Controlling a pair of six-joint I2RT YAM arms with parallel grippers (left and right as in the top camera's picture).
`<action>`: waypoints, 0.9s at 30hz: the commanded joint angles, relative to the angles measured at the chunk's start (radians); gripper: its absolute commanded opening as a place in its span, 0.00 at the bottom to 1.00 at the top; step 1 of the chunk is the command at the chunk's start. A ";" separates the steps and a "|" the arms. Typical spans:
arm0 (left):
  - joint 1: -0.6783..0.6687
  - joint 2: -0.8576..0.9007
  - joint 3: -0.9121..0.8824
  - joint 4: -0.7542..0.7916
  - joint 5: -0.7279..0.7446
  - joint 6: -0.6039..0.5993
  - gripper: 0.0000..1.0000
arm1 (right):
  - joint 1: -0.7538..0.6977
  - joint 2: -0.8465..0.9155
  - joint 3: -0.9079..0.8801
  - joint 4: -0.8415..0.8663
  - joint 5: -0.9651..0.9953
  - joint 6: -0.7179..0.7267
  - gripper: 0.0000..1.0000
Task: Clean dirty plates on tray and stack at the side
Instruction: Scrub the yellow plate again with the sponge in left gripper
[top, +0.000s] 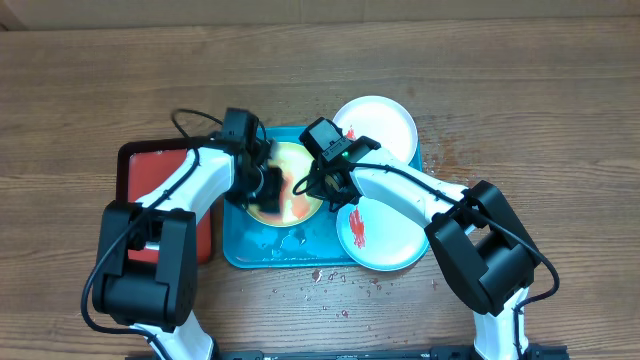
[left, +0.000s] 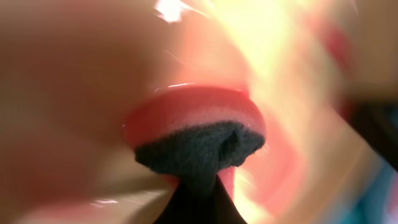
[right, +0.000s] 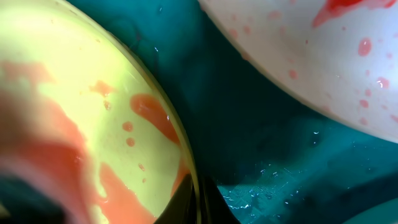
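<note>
The yellow-green plate (top: 296, 188) lies in the turquoise tray (top: 240, 252), smeared with red sauce. My right gripper (top: 327, 187) is shut on that plate's right rim (right: 186, 155). My left gripper (top: 262, 188) is shut on a pink sponge with a dark scrub pad (left: 199, 134), pressed on the plate's left part. The light-blue rimmed plate (top: 380, 235) with a red smear lies at the tray's lower right and shows in the right wrist view (right: 323, 56). The white plate (top: 385, 125) rests at the tray's upper right corner.
A smaller dark-rimmed red tray (top: 150, 165) sits left of the turquoise tray, under my left arm. Red sauce specks (top: 330, 275) dot the wooden table in front of the tray. Water drops lie on the tray floor (right: 280, 174).
</note>
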 joint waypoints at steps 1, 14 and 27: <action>-0.023 0.032 -0.034 -0.039 0.429 0.262 0.04 | -0.003 0.011 -0.009 -0.002 0.027 -0.003 0.04; -0.022 0.032 -0.034 0.333 -0.253 -0.261 0.04 | -0.003 0.011 -0.009 -0.010 0.016 -0.006 0.04; -0.023 0.032 -0.035 0.024 -0.589 -0.470 0.04 | -0.003 0.011 -0.009 -0.002 0.017 -0.007 0.04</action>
